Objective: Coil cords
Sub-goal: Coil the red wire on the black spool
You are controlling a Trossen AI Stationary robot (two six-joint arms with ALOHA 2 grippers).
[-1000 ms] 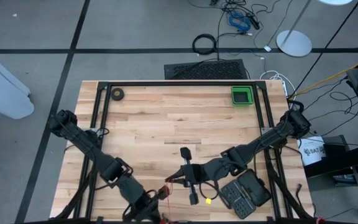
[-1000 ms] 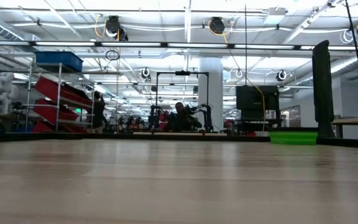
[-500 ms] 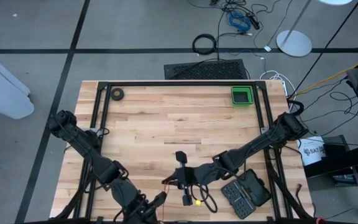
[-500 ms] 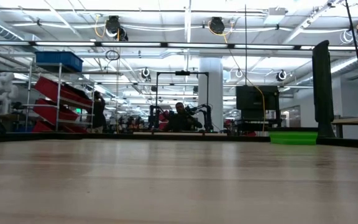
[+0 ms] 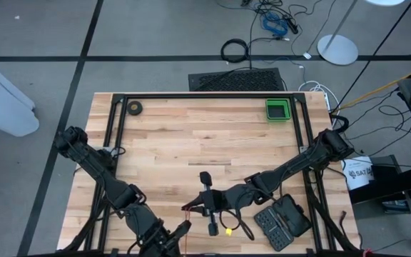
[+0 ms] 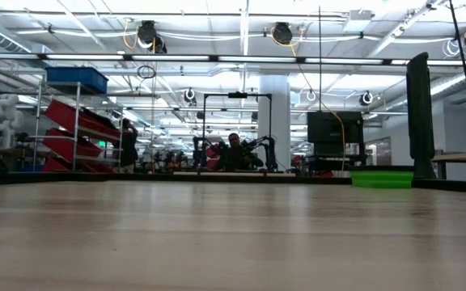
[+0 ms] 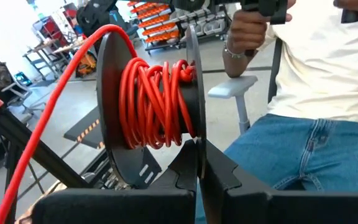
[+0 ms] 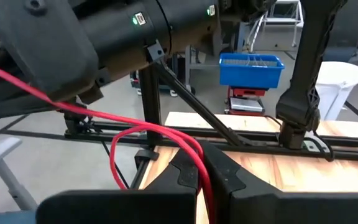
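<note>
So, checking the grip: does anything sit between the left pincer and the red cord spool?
Nothing visible does: the left pincer is shut on the spool flange, and the right pincer pinches the red cord.

Pale planked wood table (image 5: pixel 191 135), glossy red plastic-coated cords (image 7: pixel 154 102), matt black spool (image 7: pixel 114 112).

robot lab: shelving (image 6: pixel 71 121), other rigs (image 6: pixel 237 149)

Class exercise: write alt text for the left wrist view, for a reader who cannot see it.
The left gripper is shut on the flange of a black spool wound with red wire, one strand trailing away. Behind sits a person in jeans and a white shirt.
</note>
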